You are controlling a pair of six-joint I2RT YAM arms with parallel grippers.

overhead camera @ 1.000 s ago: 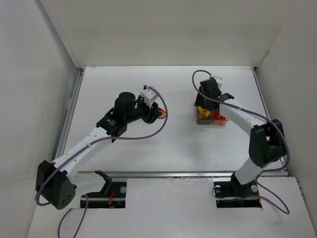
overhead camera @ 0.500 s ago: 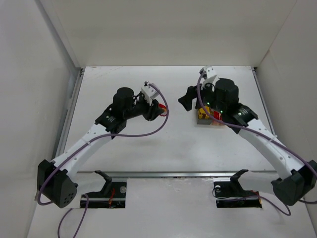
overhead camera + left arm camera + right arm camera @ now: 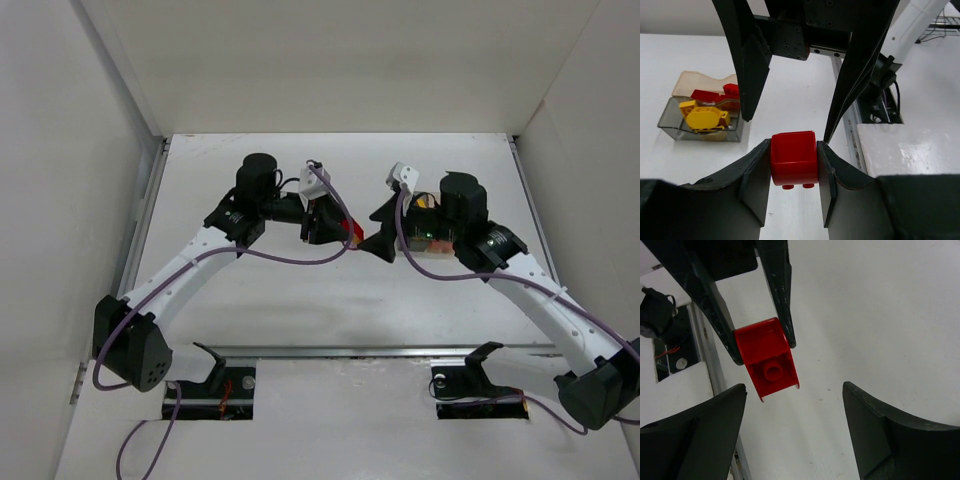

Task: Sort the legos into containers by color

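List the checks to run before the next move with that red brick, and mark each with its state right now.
1. Left gripper hold on the red plastic brick: ok, both pads pressed against its sides.
2. Right gripper open: ok, fingers spread wide.
3. Brick centred in the right gripper's gap: not ok; the right wrist view shows it off toward one finger, beyond the tips.
4. Free faces for a second grip: cannot tell.
5. Destination: ok; the clear tan box holds red pieces, the dark grey box yellow ones.
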